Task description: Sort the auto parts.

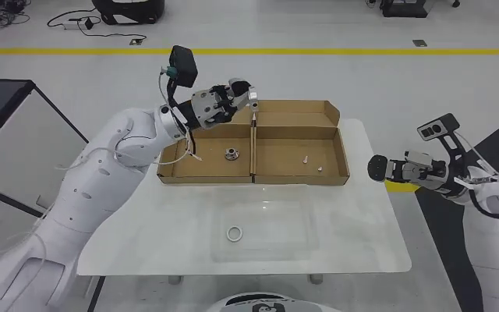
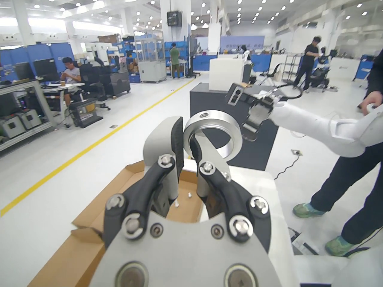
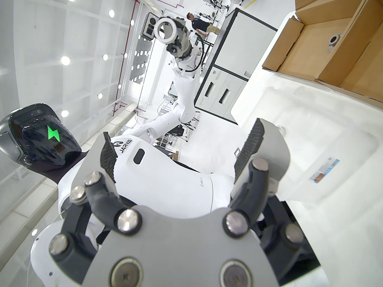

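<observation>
A wide factory hall with a pale floor (image 1: 327, 23) crossed by a yellow line (image 1: 312, 51). In front stands a white bench (image 1: 366, 234).

Along the bench's far edge sits an open cardboard box (image 1: 253, 180), split by a divider into a left and a right compartment. The left compartment holds a flanged metal part (image 1: 231, 154) close to the divider. The right compartment holds two small pale fasteners (image 1: 306, 160) lying near each other.

Toward the near edge sits a clear plastic tray (image 1: 306, 243). A white ring (image 1: 235, 232) lies in its left part.

The left end effector (image 2: 187, 138) is raised over the far side of the box, close to the divider. It is clamped on a metal ring (image 2: 213, 134): one finger (image 2: 179, 138) presses the outside of the band, and the other sits inside the hole. The ring is in the air, clear of the box, with its hole facing sideways toward the right arm.

The right end effector (image 3: 182, 140) hangs beyond the bench's right edge, level with the box. Its fingers are spread apart with nothing between them.
</observation>
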